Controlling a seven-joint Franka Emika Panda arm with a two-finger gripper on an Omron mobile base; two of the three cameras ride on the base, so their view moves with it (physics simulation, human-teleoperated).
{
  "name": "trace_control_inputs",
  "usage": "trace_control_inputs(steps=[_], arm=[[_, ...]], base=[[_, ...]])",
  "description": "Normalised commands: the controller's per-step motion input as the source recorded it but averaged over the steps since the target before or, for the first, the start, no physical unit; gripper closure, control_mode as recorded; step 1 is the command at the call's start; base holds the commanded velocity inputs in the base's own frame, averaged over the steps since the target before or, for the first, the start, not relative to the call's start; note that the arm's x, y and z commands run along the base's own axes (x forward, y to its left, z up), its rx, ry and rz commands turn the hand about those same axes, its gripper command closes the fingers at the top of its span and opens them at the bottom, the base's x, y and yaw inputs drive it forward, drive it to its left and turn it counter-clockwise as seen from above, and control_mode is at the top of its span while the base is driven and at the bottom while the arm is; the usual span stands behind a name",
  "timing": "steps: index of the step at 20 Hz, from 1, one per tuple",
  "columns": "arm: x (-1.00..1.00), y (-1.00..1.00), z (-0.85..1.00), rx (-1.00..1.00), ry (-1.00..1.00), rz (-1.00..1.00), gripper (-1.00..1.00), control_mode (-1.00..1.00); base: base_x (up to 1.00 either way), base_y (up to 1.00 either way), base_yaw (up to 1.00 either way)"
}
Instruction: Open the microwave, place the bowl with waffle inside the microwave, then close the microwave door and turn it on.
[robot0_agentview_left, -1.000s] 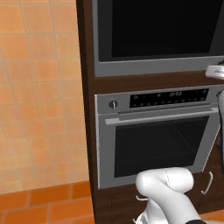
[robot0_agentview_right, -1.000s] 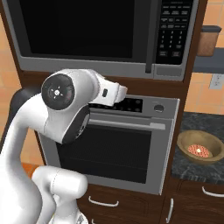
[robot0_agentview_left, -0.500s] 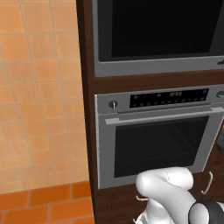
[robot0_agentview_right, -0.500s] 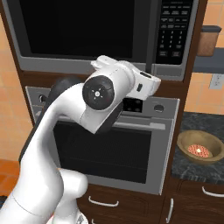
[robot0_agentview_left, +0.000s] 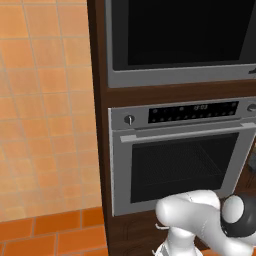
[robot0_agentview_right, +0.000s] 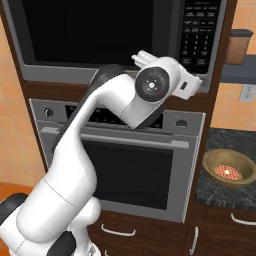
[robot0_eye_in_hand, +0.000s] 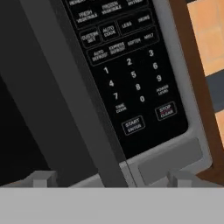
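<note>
We face a dark wood wall unit beside orange tiles. The microwave sits at the top, above the oven, its door shut. Straight ahead of our gripper, spread wide and holding nothing, lies the door's right edge, running upright beside the keypad. The bowl waits on the surface, lower right.

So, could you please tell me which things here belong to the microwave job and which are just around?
Job:
- microwave, shut
- microwave door
- bowl on the counter
- gripper, open at the keypad

Around:
- oven
- jar
</note>
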Motion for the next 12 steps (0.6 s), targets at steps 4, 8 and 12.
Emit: trace_control_inputs(steps=[4, 8, 12], arm=[[0.54, -0.2, 0.0, 0.03, 0.14, 0.07, -1.0, -1.0], [0.57, -0.19, -0.01, 0.0, 0.04, 0.05, -1.0, -1.0], [0.49, -0.16, -0.11, 0.0, 0.0, 0.05, -1.0, -1.0]], base=[[0.0, 0.0, 0.0], [0.0, 0.0, 0.0], [0.0, 0.0, 0.0]])
